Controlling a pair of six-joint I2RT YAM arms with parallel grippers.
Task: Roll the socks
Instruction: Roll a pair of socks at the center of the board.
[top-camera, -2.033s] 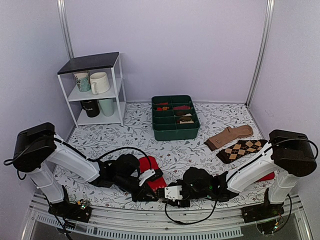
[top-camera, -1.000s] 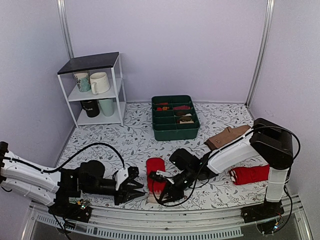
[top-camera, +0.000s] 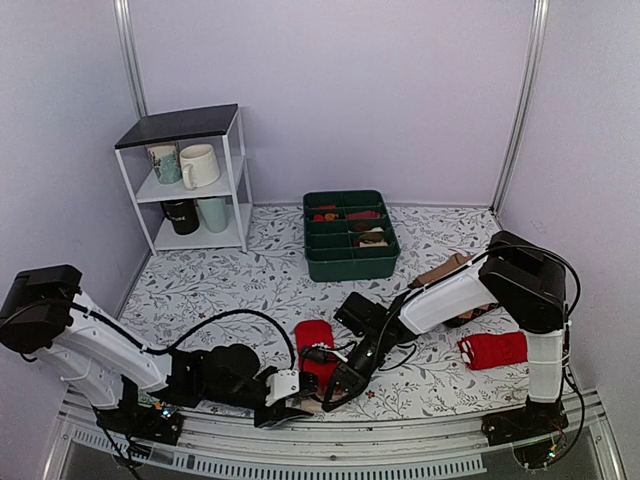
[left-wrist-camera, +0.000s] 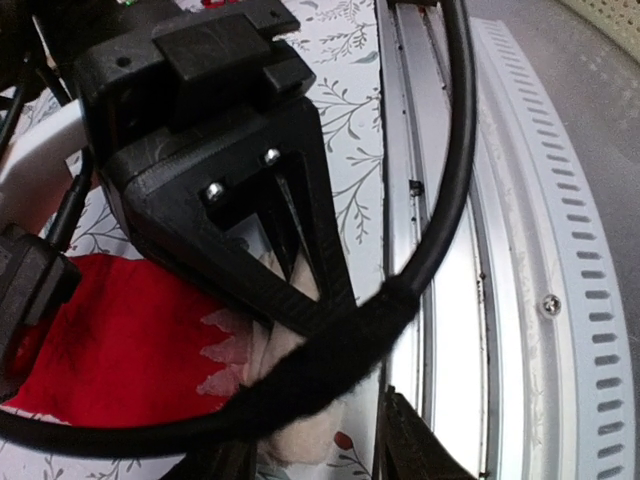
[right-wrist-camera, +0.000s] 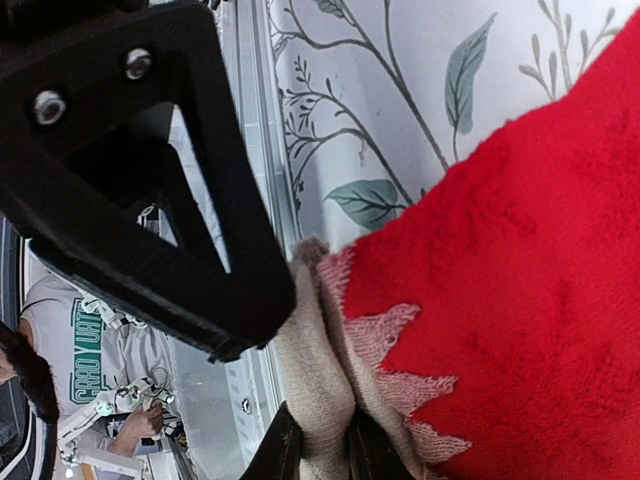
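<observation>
The red socks (top-camera: 315, 338) lie flat near the table's front edge, their pale beige end (top-camera: 314, 402) toward the rail. My right gripper (top-camera: 333, 390) is shut on a fold of that beige end; in the right wrist view its fingertips (right-wrist-camera: 285, 450) pinch the beige fabric (right-wrist-camera: 310, 380) beside the red part (right-wrist-camera: 520, 250). My left gripper (top-camera: 295, 398) is open, low on the table, its jaws either side of the beige end (left-wrist-camera: 300, 445), touching nothing I can see. The right gripper's black finger (left-wrist-camera: 230, 180) and a cable (left-wrist-camera: 330, 350) block much of the left wrist view.
The metal rail (left-wrist-camera: 470, 250) runs right beside both grippers. Another rolled pair of red socks (top-camera: 493, 350) lies at the right and a brown sock (top-camera: 455, 272) behind the right arm. A green compartment bin (top-camera: 350, 235) and a shelf with mugs (top-camera: 190, 180) stand farther back.
My left gripper has moved right along the front edge up to the socks' beige end. My right gripper has stayed at that end, holding it.
</observation>
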